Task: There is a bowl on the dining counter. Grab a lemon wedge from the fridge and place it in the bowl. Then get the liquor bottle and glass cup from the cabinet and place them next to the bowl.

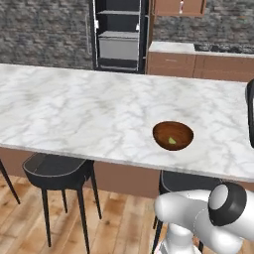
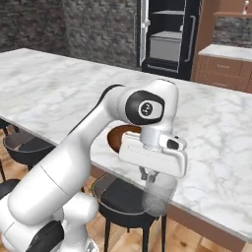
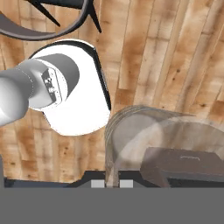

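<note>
Here we are looking across the dining counter (image 1: pixel 74 109), where the bowl (image 1: pixel 172 135) is sitting on the white marble near the front edge, with the lemon wedge (image 1: pixel 171 141) lying inside it as a small yellow-green speck. In the right base view, we are seeing the gripper (image 2: pixel 150 175) pointing downward just off the counter's near edge, its fingers pressed close together on the rim of the glass cup (image 2: pixel 159 195), which is hanging below the hand over a black stool (image 2: pixel 123 199). The bowl is peeking out behind the white arm there, just beside the hand. Through the hand view, we are watching the glass cup (image 3: pixel 144 135) showing as a clear curved wall right at the fingertips, with wooden floorboards (image 3: pixel 175 52) beneath it. Across the room, the fridge (image 1: pixel 119 34) is standing with a door open, its shelves and a grey drawer showing. Beside it, the cabinet (image 1: pixel 178 7) is hanging above the brown drawer units (image 1: pixel 198 67), and the liquor bottle (image 2: pixel 245 6) is appearing as a small pale shape with red on the shelf.
</note>
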You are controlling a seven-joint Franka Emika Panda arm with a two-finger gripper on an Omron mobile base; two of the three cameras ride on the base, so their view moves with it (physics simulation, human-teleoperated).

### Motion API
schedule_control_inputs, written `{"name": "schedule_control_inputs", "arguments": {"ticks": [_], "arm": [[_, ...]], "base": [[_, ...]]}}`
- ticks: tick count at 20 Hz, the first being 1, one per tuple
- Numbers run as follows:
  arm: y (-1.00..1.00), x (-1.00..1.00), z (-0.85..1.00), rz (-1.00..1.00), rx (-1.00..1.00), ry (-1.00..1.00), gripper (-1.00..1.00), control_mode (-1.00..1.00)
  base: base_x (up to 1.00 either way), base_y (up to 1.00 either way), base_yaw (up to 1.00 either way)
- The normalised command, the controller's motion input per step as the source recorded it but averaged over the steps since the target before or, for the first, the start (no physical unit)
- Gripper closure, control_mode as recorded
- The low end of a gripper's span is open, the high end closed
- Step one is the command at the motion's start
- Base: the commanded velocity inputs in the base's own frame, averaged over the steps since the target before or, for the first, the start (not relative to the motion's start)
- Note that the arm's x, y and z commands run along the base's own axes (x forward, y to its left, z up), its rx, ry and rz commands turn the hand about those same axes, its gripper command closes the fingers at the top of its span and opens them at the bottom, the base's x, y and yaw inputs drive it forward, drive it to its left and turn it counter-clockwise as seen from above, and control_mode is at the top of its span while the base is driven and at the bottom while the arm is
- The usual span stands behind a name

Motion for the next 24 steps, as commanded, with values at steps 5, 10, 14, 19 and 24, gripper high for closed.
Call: {"name": "schedule_control_inputs", "arguments": {"ticks": [5,10,14,19,24], "arm": [[0.0,0.0,0.0,0.0,0.0,0.0,1.0,1.0],[0.0,0.0,0.0,0.0,0.0,0.0,1.0,1.0],[0.0,0.0,0.0,0.0,0.0,0.0,1.0,1.0],[0.7,0.23,0.0,-0.11,-0.01,-0.07,1.0,-1.0],[0.33,0.82,0.0,0.0,0.0,-0.11,1.0,-1.0]], "base": [[0.02,0.98,-0.35],[0.2,0.95,-0.26],[0.19,0.72,-0.24],[0.0,0.0,0.0],[0.0,0.0,0.0]]}}
